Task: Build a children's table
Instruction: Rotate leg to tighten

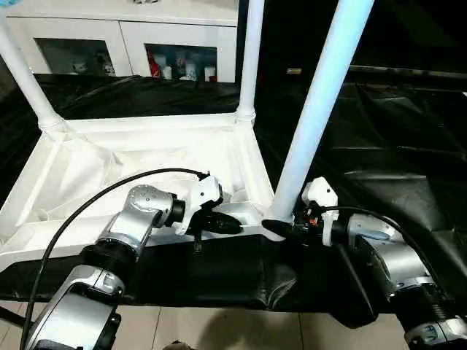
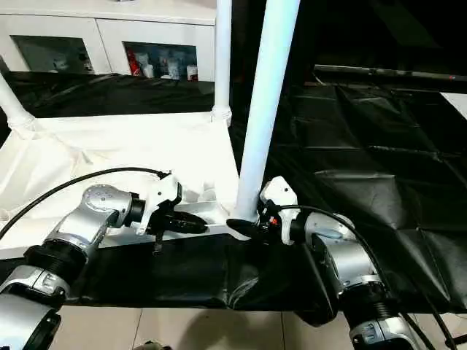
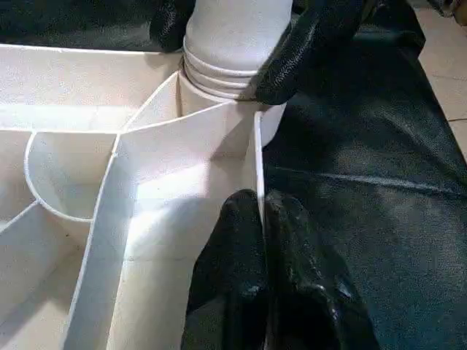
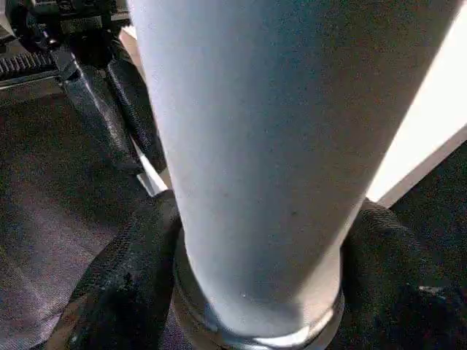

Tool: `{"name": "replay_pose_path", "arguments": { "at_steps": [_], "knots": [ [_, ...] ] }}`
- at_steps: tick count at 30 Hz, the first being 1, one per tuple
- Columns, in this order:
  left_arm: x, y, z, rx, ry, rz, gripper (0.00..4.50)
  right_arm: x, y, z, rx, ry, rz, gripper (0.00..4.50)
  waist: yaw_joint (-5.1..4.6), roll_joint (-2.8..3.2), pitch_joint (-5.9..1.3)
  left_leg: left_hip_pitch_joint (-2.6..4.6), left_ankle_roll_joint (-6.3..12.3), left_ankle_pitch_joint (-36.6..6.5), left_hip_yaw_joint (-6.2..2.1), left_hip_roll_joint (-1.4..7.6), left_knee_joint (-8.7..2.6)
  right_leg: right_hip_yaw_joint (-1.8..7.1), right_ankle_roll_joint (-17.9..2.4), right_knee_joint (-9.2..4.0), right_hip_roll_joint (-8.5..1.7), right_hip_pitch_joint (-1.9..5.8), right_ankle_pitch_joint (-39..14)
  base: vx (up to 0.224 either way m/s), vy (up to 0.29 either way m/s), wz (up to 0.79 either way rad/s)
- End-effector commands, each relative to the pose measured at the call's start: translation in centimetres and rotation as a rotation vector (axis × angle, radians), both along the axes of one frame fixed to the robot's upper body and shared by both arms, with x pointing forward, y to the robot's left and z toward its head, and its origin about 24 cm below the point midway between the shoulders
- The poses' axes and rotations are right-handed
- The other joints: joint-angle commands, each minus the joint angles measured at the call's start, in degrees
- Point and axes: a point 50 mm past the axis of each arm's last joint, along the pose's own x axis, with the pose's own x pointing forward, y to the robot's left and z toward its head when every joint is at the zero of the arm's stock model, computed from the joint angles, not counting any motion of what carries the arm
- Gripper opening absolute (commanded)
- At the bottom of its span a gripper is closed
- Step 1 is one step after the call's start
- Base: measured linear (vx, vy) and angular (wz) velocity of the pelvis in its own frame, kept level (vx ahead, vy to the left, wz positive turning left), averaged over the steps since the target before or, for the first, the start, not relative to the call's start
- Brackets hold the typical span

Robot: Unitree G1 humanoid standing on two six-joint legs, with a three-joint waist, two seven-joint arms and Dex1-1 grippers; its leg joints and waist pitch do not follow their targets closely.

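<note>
Right now my right end effector is grasping the near leg low down, one black finger on each side of the tube just above its threaded collar, where it meets the corner socket; I judge this low hold is what lets me turn the leg into the thread while keeping it upright. My left end effector is clenched, its fingers pressed together on the thin rim wall of the table top just beside that same corner, most likely to keep the top from spinning or sliding as the leg is worked. The top lies upside down on the black-draped worktop, ribbed underside facing up, so the sockets open upward to take the legs. Two more legs stand in sockets, one at the far right corner and one at the far left corner. The near left corner is cut off by the left edge of my view, so I cannot tell whether it has a leg. Behind the worktop stands a white cabinet with glass doors.
</note>
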Motion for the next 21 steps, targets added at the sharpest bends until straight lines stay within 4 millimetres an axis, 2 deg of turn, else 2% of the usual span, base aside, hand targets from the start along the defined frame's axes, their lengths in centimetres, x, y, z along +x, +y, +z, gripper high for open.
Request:
{"name": "replay_pose_path", "arguments": {
  "at_steps": [1,4,5,6,8,9,10,11,13,15,16,19,21],
  "knots": [
    [0.1,-0.3,0.1,-0.045,0.001,0.028,0.00,0.1,0.1,-0.1,0.003,0.003,-0.012,2.72,-0.09,-0.38,-3.37,1.35,3.67,-10.49,-0.81,2.42,-3.19,1.80,-15.27,-3.33,-2.87,2.53,-2.82,0.000,0.000,0.00],
    [0.5,-0.7,-0.4,-0.017,-0.016,0.088,0.00,0.3,0.4,-0.9,0.019,0.013,-0.114,2.72,-0.27,-0.29,-3.22,1.36,3.08,-12.00,-0.85,2.40,-3.31,1.86,-14.95,-3.62,-2.96,2.29,-5.40,0.000,0.000,0.00],
    [0.9,-1.2,-0.7,-0.014,-0.029,0.143,0.00,0.4,0.9,-1.8,0.022,0.024,-0.208,2.72,-0.33,-0.94,-3.08,1.35,2.50,-13.23,-0.94,2.30,-3.43,1.87,-14.39,-3.86,-3.05,2.29,-8.14,0.000,0.000,0.00],
    [1.0,-1.4,-0.7,-0.014,-0.031,0.153,0.00,0.4,1.0,-2.0,0.022,0.026,-0.226,2.72,-0.53,-0.61,-2.93,1.63,1.33,-14.98,-1.06,2.38,-3.71,1.96,-13.69,-4.25,-3.13,1.95,-11.33,0.000,0.000,0.00],
    [1.7,-2.9,-1.0,-0.028,-0.046,0.253,0.00,0.7,2.5,-3.5,0.021,0.049,-0.421,2.70,-0.96,-0.68,-2.76,1.58,-0.25,-16.87,-1.22,2.35,-4.03,2.02,-12.40,-4.56,-3.20,1.83,-14.88,0.000,0.000,0.00],
    [1.8,-3.3,-1.1,-0.029,-0.052,0.277,0.00,0.8,2.9,-3.7,0.028,0.058,-0.469,2.70,-1.25,-0.48,-2.66,1.83,-1.28,-18.60,-1.26,2.22,-4.14,2.14,-11.60,-4.91,-3.17,1.49,-17.24,0.000,0.000,0.00],
    [1.9,-3.6,-1.1,-0.029,-0.054,0.289,0.00,0.9,3.2,-3.8,0.032,0.064,-0.494,2.70,-1.31,-0.54,-2.64,1.91,-1.65,-19.71,-1.44,2.21,-4.24,2.09,-11.21,-5.02,-3.28,1.54,-18.90,0.000,0.000,0.00],
    [2.0,-4.8,-1.3,-0.031,-0.059,0.330,0.00,1.3,4.2,-4.3,0.043,0.090,-0.598,2.70,-1.49,-0.56,-2.69,1.89,-2.08,-20.29,-1.56,2.18,-4.35,2.11,-10.38,-5.16,-3.25,1.59,-20.25,0.000,0.000,0.00],
    [2.0,-5.4,-1.3,-0.039,-0.056,0.342,0.00,1.5,4.5,-4.4,0.041,0.100,-0.644,2.70,-1.53,-0.34,-2.42,2.34,-2.15,-22.56,-1.55,2.17,-4.42,2.17,-9.62,-5.63,-3.19,1.12,-22.45,0.000,0.000,0.00],
    [2.1,-6.3,-1.3,-0.046,-0.055,0.365,0.00,1.9,5.4,-4.3,0.034,0.096,-0.679,2.70,-1.66,-0.40,-2.12,2.60,-2.22,-25.27,-1.69,2.02,-4.51,2.13,-8.52,-6.21,-3.30,0.95,-26.88,0.000,0.000,0.00],
    [2.1,-6.5,-1.3,-0.046,-0.056,0.367,0.00,2.0,5.6,-4.3,0.033,0.091,-0.679,2.70,-1.65,-0.36,-2.11,3.01,-2.42,-26.65,-1.84,1.98,-4.46,2.13,-7.62,-6.68,-3.45,0.76,-29.67,0.000,0.000,0.00],
    [2.1,-6.9,-1.3,-0.048,-0.061,0.363,0.00,2.1,6.4,-4.0,0.043,0.078,-0.663,2.70,-1.61,-0.37,-2.49,2.63,-1.83,-24.79,-1.96,2.10,-4.78,2.14,-7.15,-6.48,-3.36,1.27,-26.55,0.000,0.000,0.00],
    [2.2,-6.7,-1.2,-0.051,-0.071,0.351,0.00,2.2,6.8,-3.6,0.092,0.069,-0.637,2.70,-1.57,-0.18,-2.72,2.09,-0.95,-21.55,-1.75,2.09,-4.97,2.18,-8.09,-6.01,-3.13,1.71,-20.11,0.000,0.000,0.00]
  ]
}}
